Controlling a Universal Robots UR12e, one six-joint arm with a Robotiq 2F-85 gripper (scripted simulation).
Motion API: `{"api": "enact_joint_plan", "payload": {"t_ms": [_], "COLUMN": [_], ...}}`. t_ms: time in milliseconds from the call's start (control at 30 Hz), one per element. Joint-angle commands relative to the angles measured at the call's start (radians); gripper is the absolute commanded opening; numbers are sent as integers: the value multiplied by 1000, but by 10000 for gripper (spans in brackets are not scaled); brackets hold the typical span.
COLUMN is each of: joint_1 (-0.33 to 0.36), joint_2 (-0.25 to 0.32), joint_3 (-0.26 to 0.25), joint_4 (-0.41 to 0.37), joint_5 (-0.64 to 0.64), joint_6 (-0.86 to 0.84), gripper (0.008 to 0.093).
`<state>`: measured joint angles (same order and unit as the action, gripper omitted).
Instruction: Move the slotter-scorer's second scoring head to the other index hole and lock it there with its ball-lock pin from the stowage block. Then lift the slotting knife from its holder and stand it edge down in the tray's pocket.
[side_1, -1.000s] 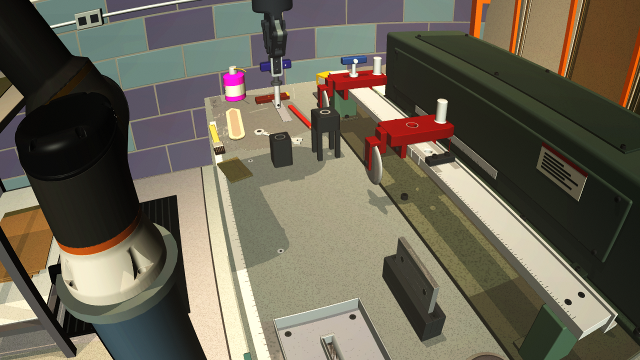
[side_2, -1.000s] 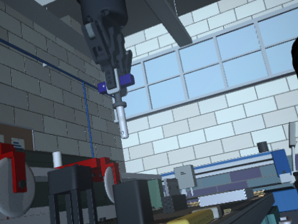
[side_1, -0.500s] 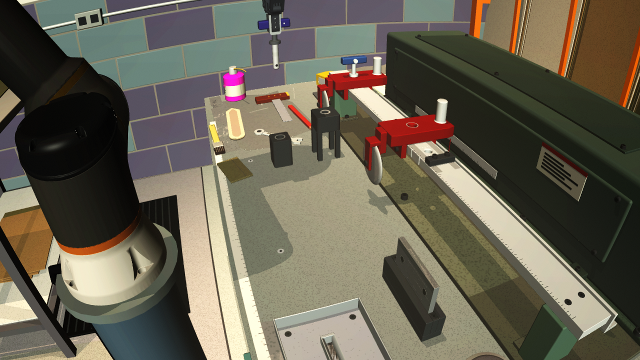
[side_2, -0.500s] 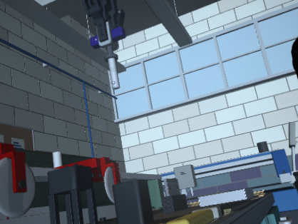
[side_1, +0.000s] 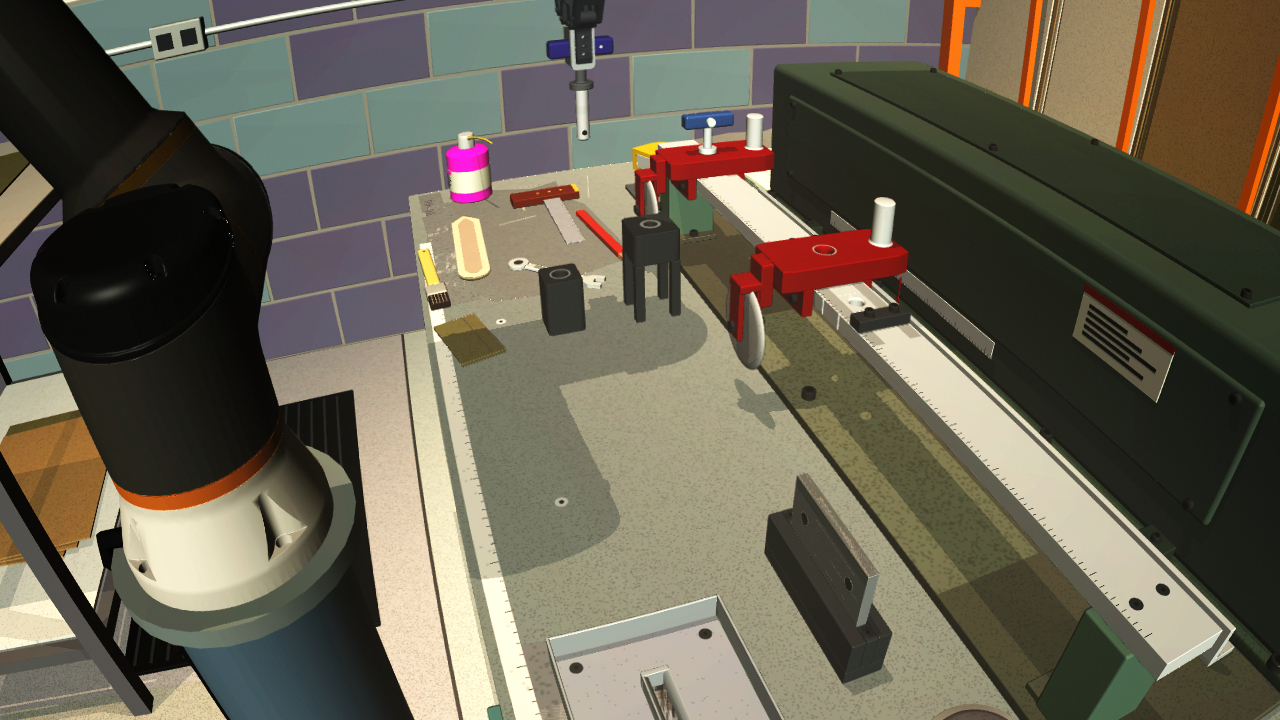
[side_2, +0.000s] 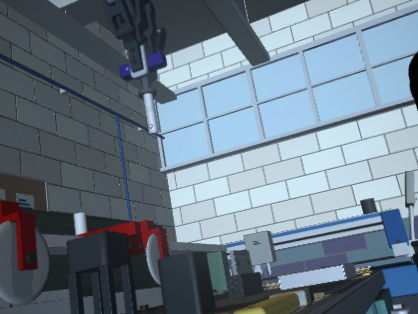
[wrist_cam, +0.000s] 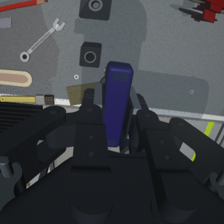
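My gripper (side_1: 581, 49) grips the ball-lock pin (side_1: 582, 85) by its blue T-handle (wrist_cam: 116, 105), high above the far end of the table with the silver shank hanging down. Below stand the short black stowage block (side_1: 562, 298), its hole empty, and a taller black stand (side_1: 652, 262). The second red scoring head (side_1: 819, 264) sits on the white indexed rail (side_1: 985, 448), with an open hole in its top. The slotting knife (side_1: 832, 546) stands in its black holder near the grey tray (side_1: 662, 667).
Behind the table is a tiled wall, and the dark green machine housing (side_1: 1029, 251) runs along the right. A first red head (side_1: 712, 161) with its own blue-handled pin sits at the rail's far end. A pink bottle (side_1: 470, 168), spanner (wrist_cam: 41, 41), pencil and brush lie at the far left.
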<state>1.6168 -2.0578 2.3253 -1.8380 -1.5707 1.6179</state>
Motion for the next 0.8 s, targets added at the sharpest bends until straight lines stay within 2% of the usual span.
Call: {"api": "enact_joint_plan", "payload": {"t_ms": [0, 167, 433, 600, 767], "joint_1": [-18, -112, -244, -290, -309], "joint_2": [9, 64, 184, 242, 268], "joint_3": [-6, -34, -106, -147, -166], "joint_4": [-5, -31, -79, -97, -104], "joint_5": [0, 0, 0, 0, 0], "joint_6": [-16, -110, -243, -289, -308], "gripper": [80, 80, 80, 80, 80]}}
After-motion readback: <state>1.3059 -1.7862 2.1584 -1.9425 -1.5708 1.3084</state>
